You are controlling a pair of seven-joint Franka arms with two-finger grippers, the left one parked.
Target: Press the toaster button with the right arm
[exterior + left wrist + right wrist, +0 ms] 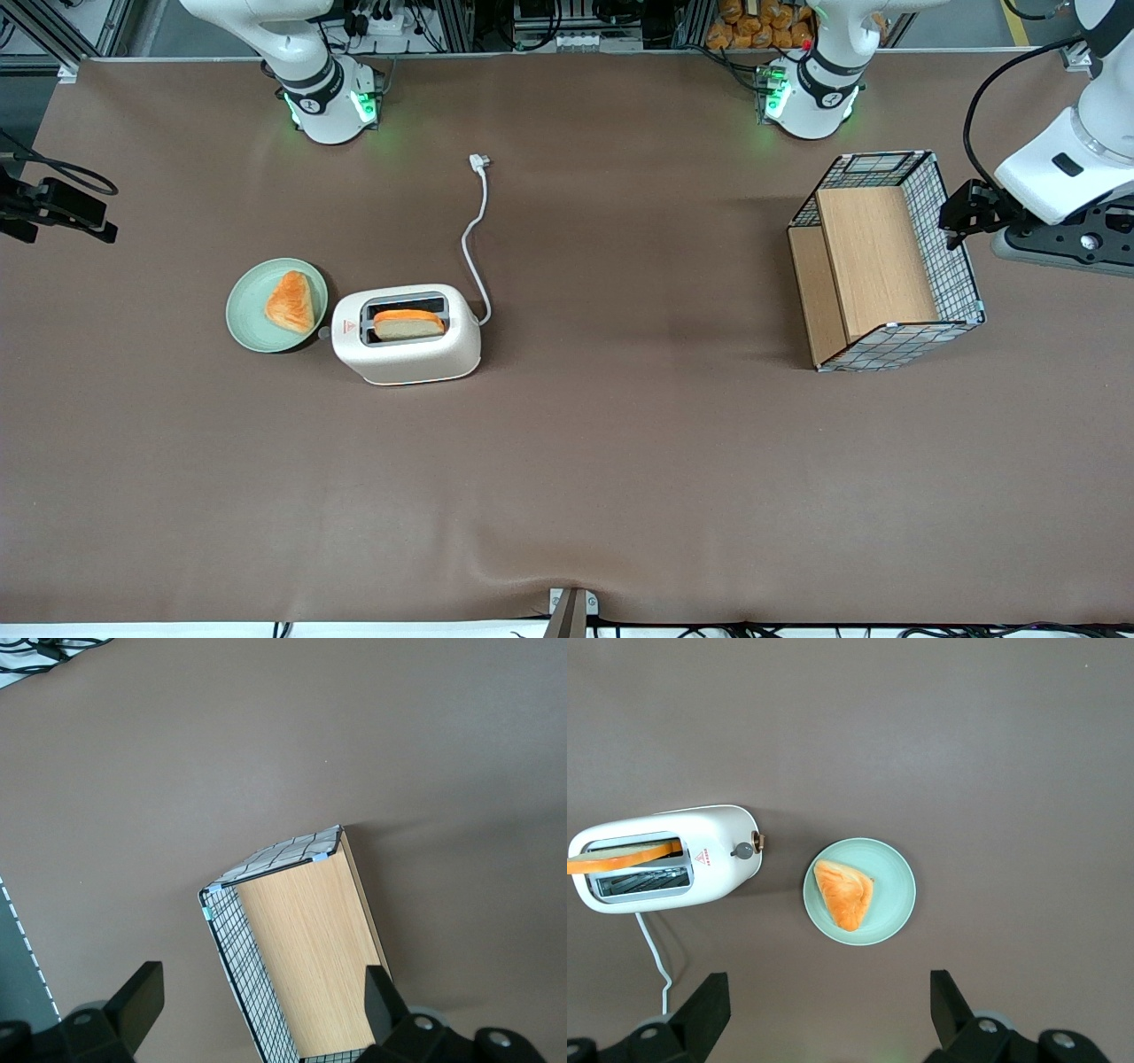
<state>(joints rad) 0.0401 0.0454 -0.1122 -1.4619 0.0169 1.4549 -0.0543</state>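
Approach, judged barely begun: hovered with gripper [831,1014] fingers spread apart, empty, well above the table, off to the side of the toaster [406,335] standing mid-height in the front frame just beside a plate [244,306]; next needed lowering onto the button [324,333] at the toaster's plate-facing end.

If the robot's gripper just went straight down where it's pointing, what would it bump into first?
Probably the bare table. The open gripper points down between the toaster and the green plate; depth is unclear.
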